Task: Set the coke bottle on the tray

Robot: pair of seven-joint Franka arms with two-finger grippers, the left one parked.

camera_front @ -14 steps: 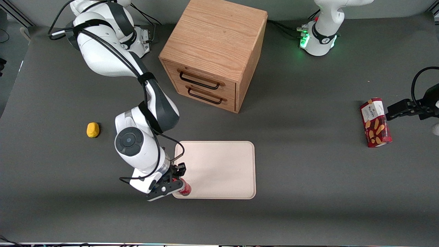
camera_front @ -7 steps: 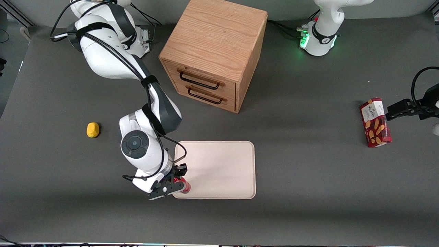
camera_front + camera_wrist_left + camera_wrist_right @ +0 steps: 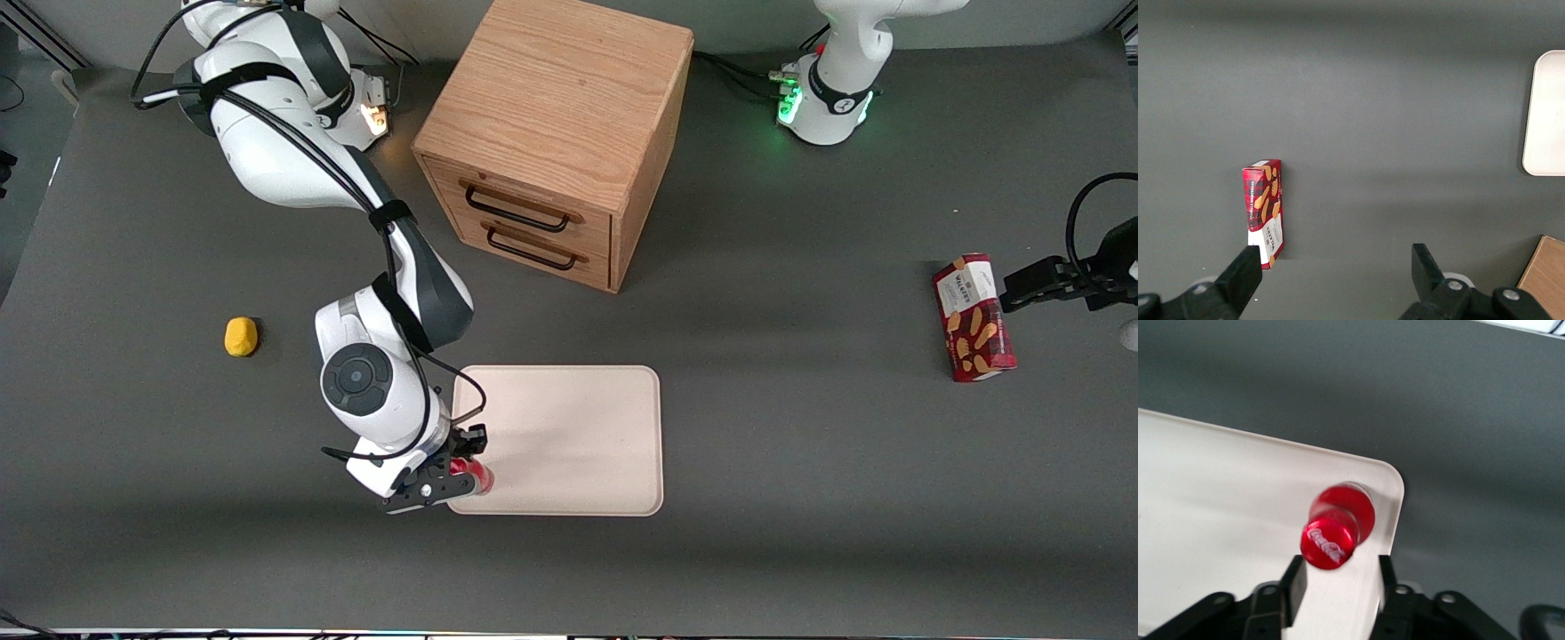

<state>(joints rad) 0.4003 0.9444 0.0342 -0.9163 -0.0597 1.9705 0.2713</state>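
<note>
- Your gripper sits over the tray's corner nearest the front camera on the working arm's end, and the coke bottle stands between its fingers.
- In the wrist view the coke bottle is upright, cap toward the camera, on the tray just inside the rounded corner.
- The two fingers flank the bottle up by its cap. They look set about as wide as the bottle, but you cannot tell from these views whether the pads press it or have let go.
- Judge the bottle as small, light and rigid. Its glossy skin will probably be slippery, so a weak pinch could let it twist.
- Take hold on the wider body below the neck, where the sides run parallel. The narrow neck and cap give the pads little to bear on.
- It is tall for its base, so it will likely tip easily. Open the jaws evenly and lift straight up so that neither finger drags it over.
- It stands close to the low rim. A sideways nudge could roll it off onto the table.
- The biscuit box, the yellow lump and the wooden cabinet lie well apart from it.
</note>
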